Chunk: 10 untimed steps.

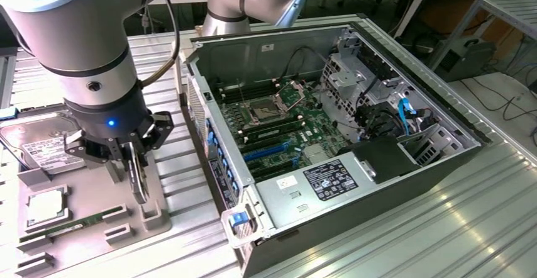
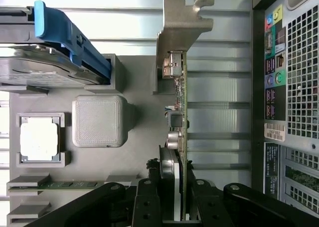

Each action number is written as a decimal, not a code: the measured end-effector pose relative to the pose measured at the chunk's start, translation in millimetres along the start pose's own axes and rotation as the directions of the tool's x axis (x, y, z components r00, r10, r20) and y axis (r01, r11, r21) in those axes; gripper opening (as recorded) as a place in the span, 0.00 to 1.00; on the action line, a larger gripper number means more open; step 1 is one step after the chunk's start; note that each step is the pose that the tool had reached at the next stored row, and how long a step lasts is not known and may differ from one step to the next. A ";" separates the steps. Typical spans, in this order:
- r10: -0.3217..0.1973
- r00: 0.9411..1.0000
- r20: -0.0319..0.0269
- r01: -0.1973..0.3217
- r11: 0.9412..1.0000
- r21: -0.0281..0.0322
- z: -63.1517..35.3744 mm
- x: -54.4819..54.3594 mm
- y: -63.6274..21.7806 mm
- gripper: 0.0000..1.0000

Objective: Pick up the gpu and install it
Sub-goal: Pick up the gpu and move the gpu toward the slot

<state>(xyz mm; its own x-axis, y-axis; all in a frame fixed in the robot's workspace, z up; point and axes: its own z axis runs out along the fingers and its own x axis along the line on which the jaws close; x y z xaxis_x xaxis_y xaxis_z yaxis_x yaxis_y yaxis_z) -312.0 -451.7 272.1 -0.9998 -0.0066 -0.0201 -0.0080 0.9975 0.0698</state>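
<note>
The black two-fingered gripper [image 1: 134,165], part closed, clamps the thin dark gpu [image 2: 182,102] on edge above the grey parts tray [image 1: 84,190], near the open black computer case [image 1: 353,227], its long axis parallel to the case's rear port panel.

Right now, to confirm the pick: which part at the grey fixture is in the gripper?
The gpu, the thin card on edge with a silver bracket, clamped in the gripper; hard drive, processor and memory stick sit untouched.

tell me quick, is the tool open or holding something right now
tool: closed on the gpu, gripping it edge-on
</note>
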 end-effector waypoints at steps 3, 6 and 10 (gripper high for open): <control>0.000 1.000 0.000 0.000 1.000 -0.001 -0.9 0.0 0.0 0.28; 0.000 1.000 0.000 0.000 1.000 -0.002 -2.0 0.0 0.0 0.28; 0.000 1.000 0.000 0.000 1.000 -0.004 -3.4 -0.1 0.0 0.28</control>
<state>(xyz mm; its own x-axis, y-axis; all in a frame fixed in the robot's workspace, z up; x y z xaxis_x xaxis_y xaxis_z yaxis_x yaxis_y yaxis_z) -312.0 -451.9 275.5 -0.9998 -0.0066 -0.0201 -0.0081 0.9973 0.0734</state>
